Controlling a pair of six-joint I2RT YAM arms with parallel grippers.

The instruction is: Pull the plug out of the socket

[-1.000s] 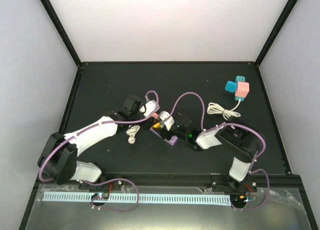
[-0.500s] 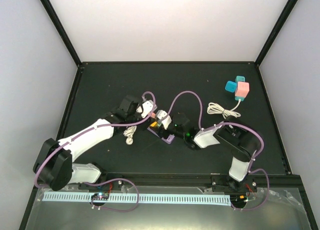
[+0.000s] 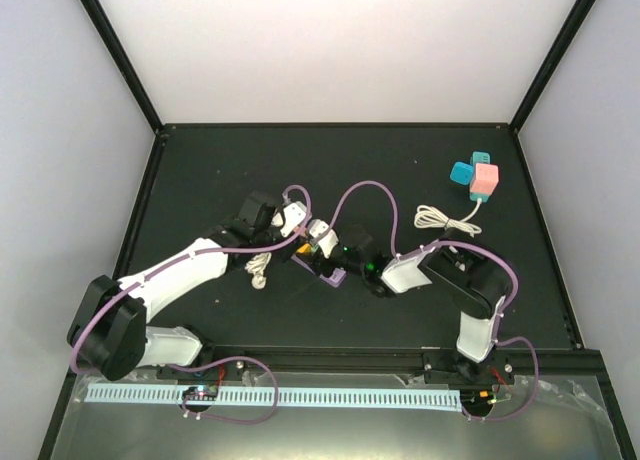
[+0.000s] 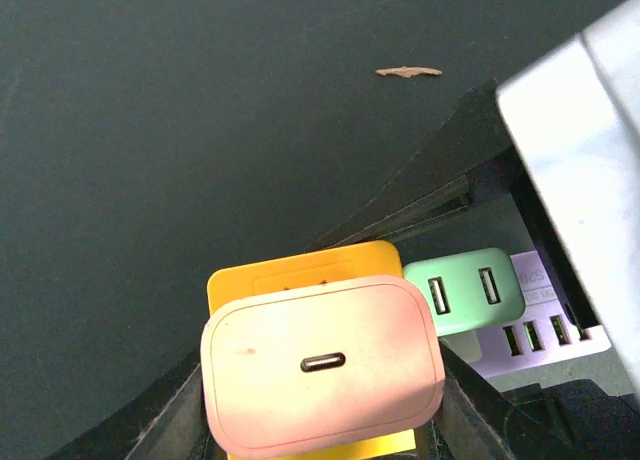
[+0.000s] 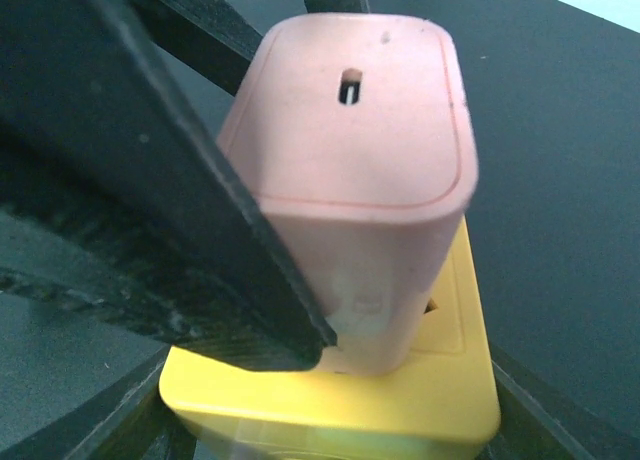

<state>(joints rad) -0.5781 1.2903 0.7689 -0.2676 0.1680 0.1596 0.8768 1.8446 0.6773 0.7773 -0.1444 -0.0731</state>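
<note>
The pink plug (image 4: pixel 322 375) is being gripped by the left gripper (image 4: pixel 325 425). Its dark fingers (image 4: pixel 178 425) are being pressed against two opposite sides of the plug, closed partway to the plug's width. In the right wrist view, one of those fingers is being shown as a broad black bar lying along the plug's flank.

The plug is being kept upright on the yellow socket (image 5: pixel 400 405). Its base is being met by the socket's top face with no gap showing, so it is not yet pulled free. The single slot in the plug's top face is being turned towards both wrist cameras.

The yellow socket is being clamped from either side by the right gripper (image 5: pixel 335 425), its jaws being held fairly wide around the block.

A green adapter (image 4: pixel 465 290) is being seen just beside the yellow socket, with a purple power strip (image 4: pixel 545 325) next to it on the far side.

In the top view, the two grippers are being brought together near the middle of the dark counter (image 3: pixel 200 170). A small white cable bundle (image 3: pixel 262 268) is being left just beside the left arm. A teal and pink adapter cluster (image 3: pixel 474 177) with its coiled white cord (image 3: pixel 440 218) is being left well apart, towards the far right corner.
</note>
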